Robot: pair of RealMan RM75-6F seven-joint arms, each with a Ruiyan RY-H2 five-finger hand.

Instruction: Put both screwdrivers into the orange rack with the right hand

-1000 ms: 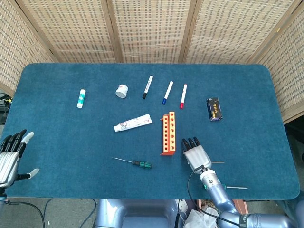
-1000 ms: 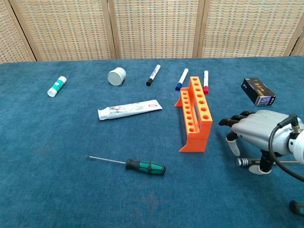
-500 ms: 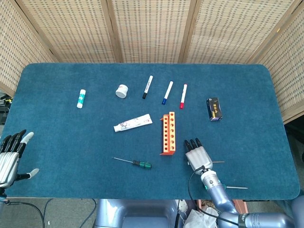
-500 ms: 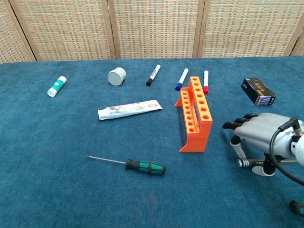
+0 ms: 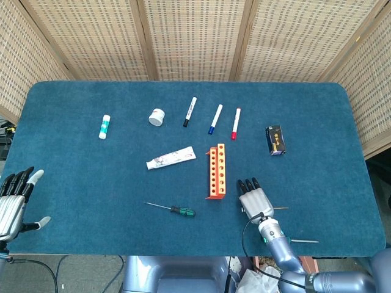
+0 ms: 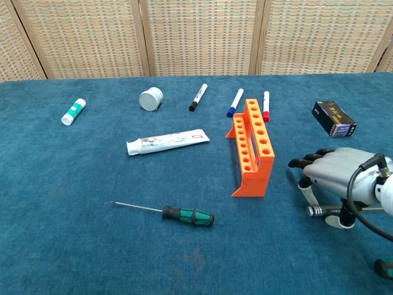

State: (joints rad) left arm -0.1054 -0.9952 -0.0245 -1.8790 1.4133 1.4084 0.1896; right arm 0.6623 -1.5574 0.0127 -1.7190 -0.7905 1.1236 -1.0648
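The green-handled screwdriver lies flat at lower centre, left of the upright orange rack. A second screwdriver sits under the right hand, fingers curled down around it on the tabletop. The left hand rests spread, empty, at far lower left.

Legible text: none. Print on the toothpaste tube and the small black box is too small to read.

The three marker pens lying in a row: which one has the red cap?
The white marker with the red cap, rightmost in the row. The middle one is blue-capped, the left one black-capped.
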